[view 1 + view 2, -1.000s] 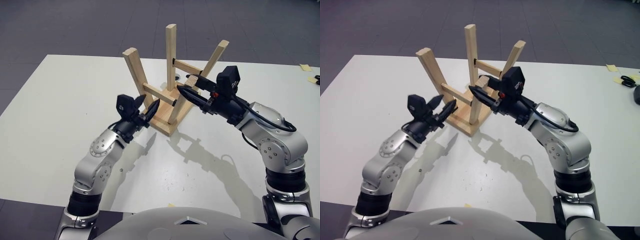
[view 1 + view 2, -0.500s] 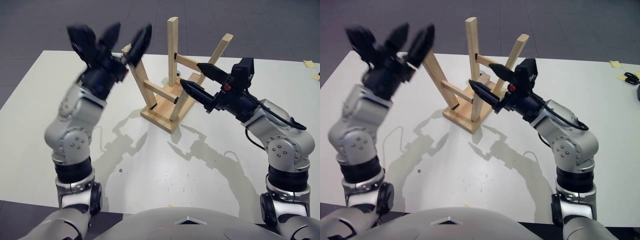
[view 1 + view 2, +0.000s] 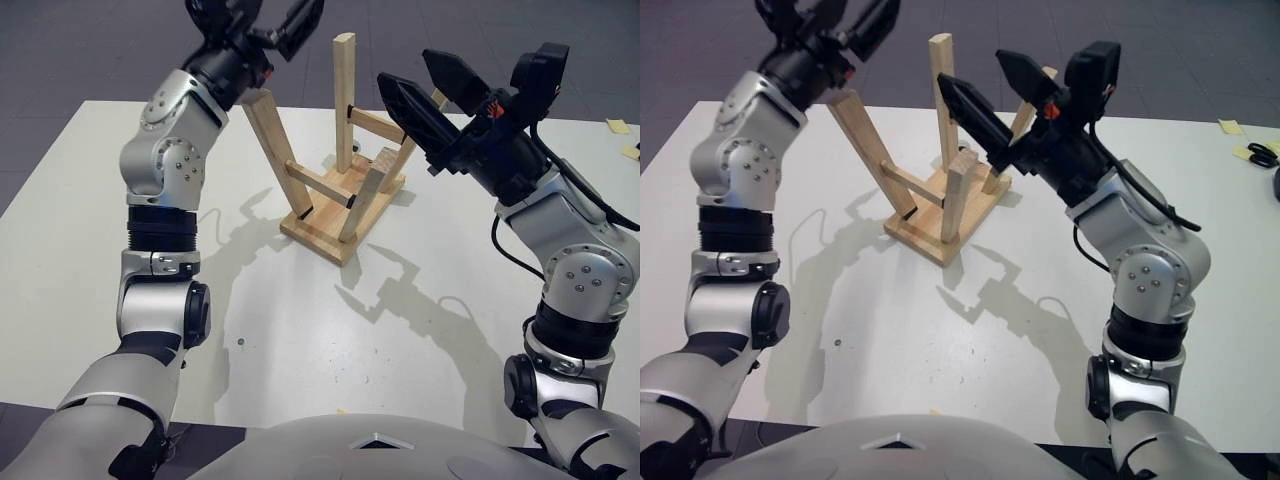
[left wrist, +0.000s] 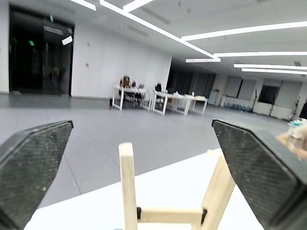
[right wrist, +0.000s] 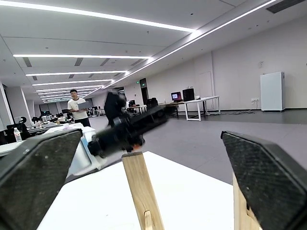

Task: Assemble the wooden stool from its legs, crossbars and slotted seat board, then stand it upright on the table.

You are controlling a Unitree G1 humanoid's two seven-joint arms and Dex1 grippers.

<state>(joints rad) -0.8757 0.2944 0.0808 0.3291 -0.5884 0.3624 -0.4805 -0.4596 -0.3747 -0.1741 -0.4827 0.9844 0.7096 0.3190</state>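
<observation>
The wooden stool (image 3: pixel 340 190) stands upside down on the white table (image 3: pixel 100 250), seat board (image 3: pixel 330 238) flat on the table, legs and crossbars pointing up. My left gripper (image 3: pixel 258 15) is open, raised above the top of the near-left leg (image 3: pixel 275 150). My right gripper (image 3: pixel 403 66) is open too, held high on the stool's right side, level with the tops of the far legs and touching nothing. Between the open fingers (image 4: pixel 259 172), the left wrist view looks onto two legs joined by a crossbar (image 4: pixel 168 214). In the right wrist view a leg top (image 5: pixel 139 191) sits between the fingers (image 5: pixel 38 177).
Yellow paper notes (image 3: pixel 612 133) and black scissors (image 3: pixel 1255 158) lie at the table's far right edge. A small dark speck (image 3: pixel 240 342) marks the near tabletop. Open table surrounds the stool on all sides.
My left arm swung up from beside the seat board to high above the near-left leg. My right gripper lifted away from the near-right leg and spread wider. The stool stayed in place.
</observation>
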